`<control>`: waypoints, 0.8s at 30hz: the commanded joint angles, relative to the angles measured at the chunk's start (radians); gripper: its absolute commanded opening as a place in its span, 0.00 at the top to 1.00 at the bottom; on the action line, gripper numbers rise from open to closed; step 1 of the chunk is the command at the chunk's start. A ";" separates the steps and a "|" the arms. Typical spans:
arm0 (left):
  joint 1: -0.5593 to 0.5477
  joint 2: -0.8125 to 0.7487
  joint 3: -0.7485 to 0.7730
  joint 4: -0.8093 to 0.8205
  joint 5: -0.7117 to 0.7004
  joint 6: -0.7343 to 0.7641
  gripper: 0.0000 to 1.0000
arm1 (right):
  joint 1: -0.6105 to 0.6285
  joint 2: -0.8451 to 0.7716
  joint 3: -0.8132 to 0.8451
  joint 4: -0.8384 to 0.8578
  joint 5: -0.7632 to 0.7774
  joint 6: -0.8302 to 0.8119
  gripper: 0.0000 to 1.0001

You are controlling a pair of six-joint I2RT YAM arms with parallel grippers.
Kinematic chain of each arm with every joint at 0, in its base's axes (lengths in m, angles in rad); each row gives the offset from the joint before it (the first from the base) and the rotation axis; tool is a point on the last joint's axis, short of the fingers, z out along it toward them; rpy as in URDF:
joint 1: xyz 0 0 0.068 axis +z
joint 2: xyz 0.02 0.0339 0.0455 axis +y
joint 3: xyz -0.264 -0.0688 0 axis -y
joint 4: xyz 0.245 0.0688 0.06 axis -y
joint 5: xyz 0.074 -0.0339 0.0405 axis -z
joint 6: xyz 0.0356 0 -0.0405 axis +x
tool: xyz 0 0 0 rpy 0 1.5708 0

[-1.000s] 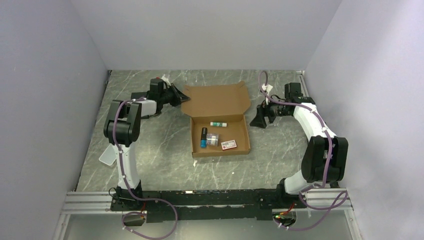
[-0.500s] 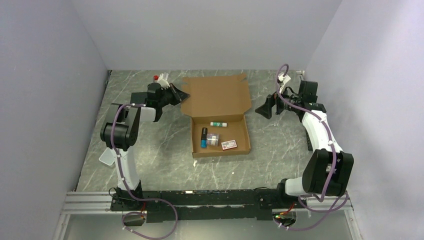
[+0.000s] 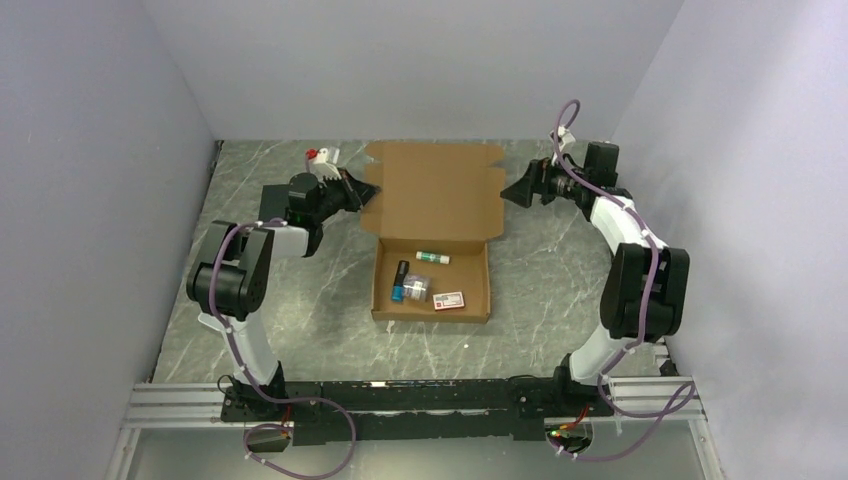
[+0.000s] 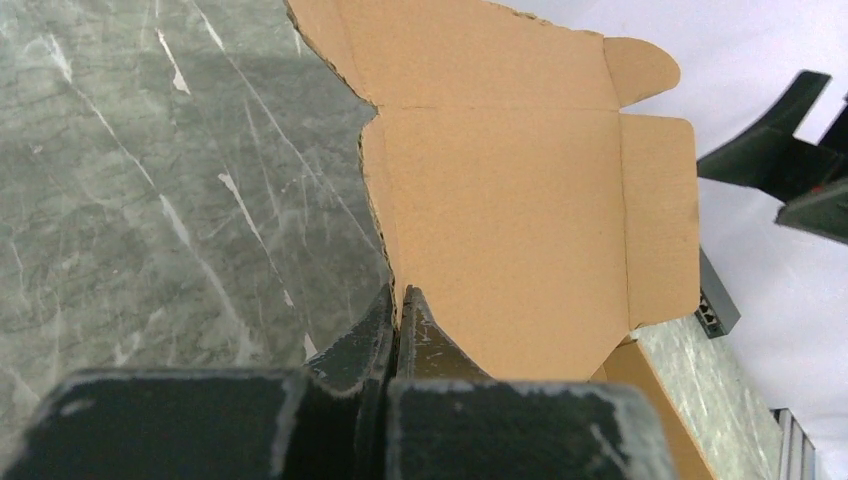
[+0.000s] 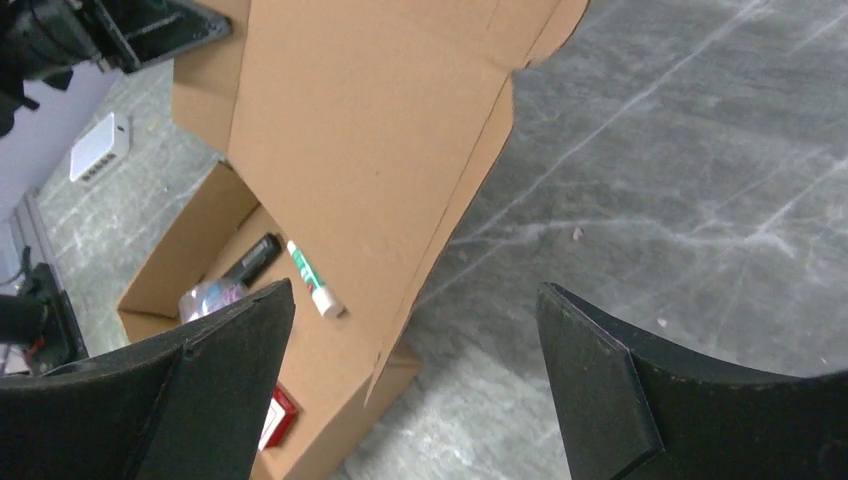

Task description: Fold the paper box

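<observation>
1. The table (image 3: 300, 320) is grey marble-patterned, walled by plain pale panels on three sides. Only the top view shows its full spread and both arms at once.
2. The paper box (image 3: 432, 250) lies mid-table, its shallow tray toward the arms and its lid (image 3: 432, 190) raised at the far end. The top view shows the whole outline. The left wrist view shows only the lid's inner face (image 4: 510, 230) with its creases and rounded corner tab. The right wrist view alone looks under the tilted lid (image 5: 370, 130) into the tray.
3. The left fingers (image 3: 362, 190) are pinched shut on the lid's left edge. The left wrist view shows the two tips (image 4: 398, 315) pressed together with the cardboard edge between them.
4. The right fingers (image 3: 520, 190) stand spread wide just beside the lid's right edge, holding nothing. In the right wrist view both black pads (image 5: 240, 370) frame the lid with bare table between them.
5. Inside the tray lie a white tube with a green band (image 3: 433, 256), a dark tube with a blue end (image 3: 399, 281), a small clear bottle (image 3: 417, 291) and a small red-and-white packet (image 3: 450, 299). A right finger partly hides them from the right wrist view, and the left wrist view shows none of them.
6. A small white and red object (image 3: 320, 157) sits behind the left wrist, too small to identify.
</observation>
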 commanded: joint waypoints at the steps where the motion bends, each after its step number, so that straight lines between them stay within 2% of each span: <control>1: -0.019 -0.075 -0.027 0.067 0.020 0.087 1.00 | 0.046 0.048 0.103 0.082 0.034 0.092 0.07; 4: -0.025 -0.087 -0.042 0.079 0.011 0.085 1.00 | 0.076 0.085 0.142 0.085 0.100 0.125 0.11; 7: -0.031 -0.099 -0.058 0.090 0.000 0.080 1.00 | 0.102 0.114 0.179 0.068 0.171 0.143 0.22; 9: -0.035 -0.107 -0.066 0.094 -0.009 0.080 1.00 | 0.117 0.123 0.191 0.045 0.224 0.133 0.32; 11: -0.037 -0.115 -0.072 0.096 -0.018 0.080 1.00 | 0.123 0.119 0.187 0.039 0.256 0.122 0.51; 13: -0.037 -0.124 -0.078 0.095 -0.027 0.081 1.00 | 0.123 0.107 0.172 0.049 0.278 0.121 0.65; 18: -0.038 -0.145 -0.083 0.086 -0.040 0.081 0.99 | 0.123 0.082 0.156 0.063 0.290 0.112 0.89; 21: -0.038 -0.157 -0.081 0.073 -0.042 0.079 0.96 | 0.124 0.077 0.168 0.061 0.293 0.096 1.00; 24: -0.038 -0.168 -0.074 0.050 -0.033 0.068 0.85 | 0.124 0.072 0.180 0.073 0.299 0.061 1.00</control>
